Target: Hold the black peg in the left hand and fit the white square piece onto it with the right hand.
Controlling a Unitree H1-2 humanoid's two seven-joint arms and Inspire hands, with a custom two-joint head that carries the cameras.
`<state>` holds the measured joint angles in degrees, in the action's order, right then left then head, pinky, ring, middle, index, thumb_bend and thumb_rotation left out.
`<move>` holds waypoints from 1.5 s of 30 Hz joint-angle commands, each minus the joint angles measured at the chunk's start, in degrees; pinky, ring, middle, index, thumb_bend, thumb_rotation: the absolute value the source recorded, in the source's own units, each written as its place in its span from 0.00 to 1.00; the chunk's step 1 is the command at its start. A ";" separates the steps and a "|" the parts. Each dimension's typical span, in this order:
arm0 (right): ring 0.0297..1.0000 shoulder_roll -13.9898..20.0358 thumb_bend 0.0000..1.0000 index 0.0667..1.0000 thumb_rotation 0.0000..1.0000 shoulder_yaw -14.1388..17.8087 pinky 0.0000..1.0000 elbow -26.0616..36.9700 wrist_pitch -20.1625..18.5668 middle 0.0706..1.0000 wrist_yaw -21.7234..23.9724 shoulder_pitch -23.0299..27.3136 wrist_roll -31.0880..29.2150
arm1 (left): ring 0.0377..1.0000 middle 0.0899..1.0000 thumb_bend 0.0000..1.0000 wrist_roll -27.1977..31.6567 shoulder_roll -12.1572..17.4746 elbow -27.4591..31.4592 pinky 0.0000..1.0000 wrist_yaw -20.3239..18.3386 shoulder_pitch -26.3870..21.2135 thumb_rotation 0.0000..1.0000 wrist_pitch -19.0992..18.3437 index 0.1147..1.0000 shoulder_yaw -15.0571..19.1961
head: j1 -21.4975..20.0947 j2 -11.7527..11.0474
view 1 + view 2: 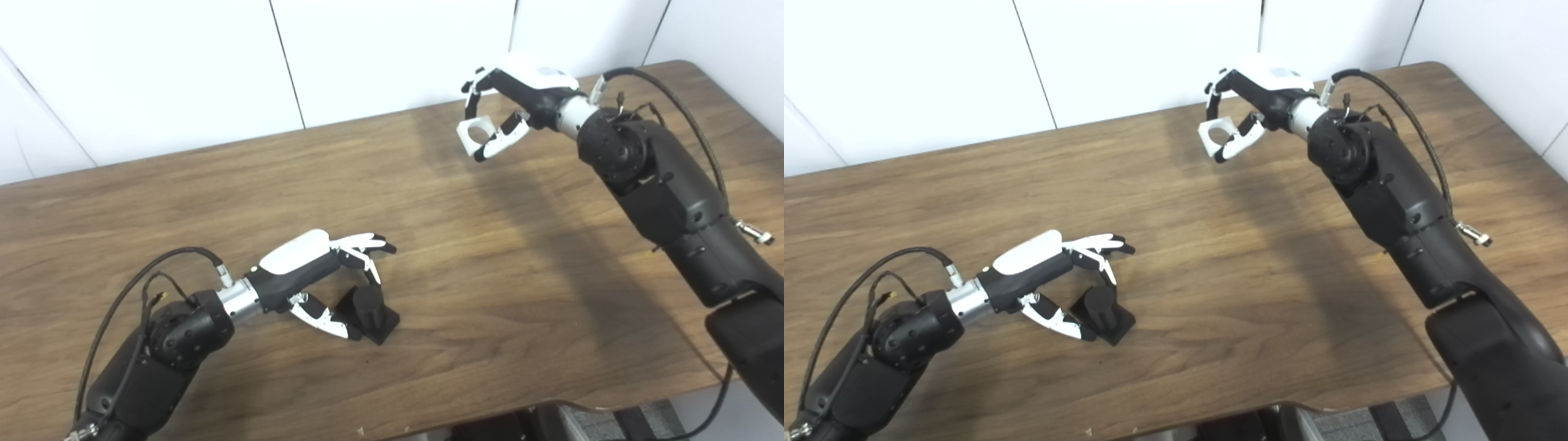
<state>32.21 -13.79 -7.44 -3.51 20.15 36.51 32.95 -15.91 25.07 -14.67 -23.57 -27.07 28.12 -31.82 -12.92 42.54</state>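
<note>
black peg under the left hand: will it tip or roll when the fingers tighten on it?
The black peg probably won't roll: its round post stands upright on a flat square base resting on the table. It looks rigid, likely a light plastic part. The left hand already grips it between thumb and finger, but an uneven squeeze could slide or tilt it.

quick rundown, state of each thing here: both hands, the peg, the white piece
left hand: thumb and finger closed on the peg, holding it
black peg: upright on its base, resting on the table
right hand: shut on the white piece, raised
white square piece: held, hole visible, not on the peg
</note>
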 commanded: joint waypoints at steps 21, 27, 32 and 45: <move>0.98 -6.73 0.52 0.44 0.14 -0.16 1.00 33.34 -22.09 0.82 12.30 -2.53 -2.07 | 0.95 0.90 0.52 -5.84 -0.09 -2.54 0.84 -1.76 0.12 0.08 -2.01 0.43 0.40 | 5.09 1.22; 0.97 -11.14 0.52 0.44 0.14 0.41 1.00 36.06 -23.38 0.82 13.20 -6.00 1.09 | 0.94 0.90 0.52 -7.85 -0.44 -1.92 0.81 -0.38 0.68 0.08 -3.99 0.43 1.93 | 6.05 1.28; 0.97 -13.67 0.52 0.44 0.14 0.62 1.00 37.15 -23.38 0.82 14.58 -8.58 3.19 | 0.95 0.91 0.52 -9.57 -0.47 -1.47 0.82 -0.16 1.08 0.08 -5.61 0.43 2.87 | 6.73 1.48; 0.96 -16.78 0.52 0.44 0.14 -2.27 1.00 40.22 -23.32 0.82 17.52 -14.05 5.93 | 0.95 0.91 0.52 -10.89 -1.08 -0.59 0.84 -0.56 1.20 0.08 -7.95 0.43 2.88 | 7.50 2.32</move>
<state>16.20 -16.19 30.52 -26.80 37.85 20.98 38.50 -21.49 22.65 -13.73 -22.33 -26.32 23.79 -28.17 -5.36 44.82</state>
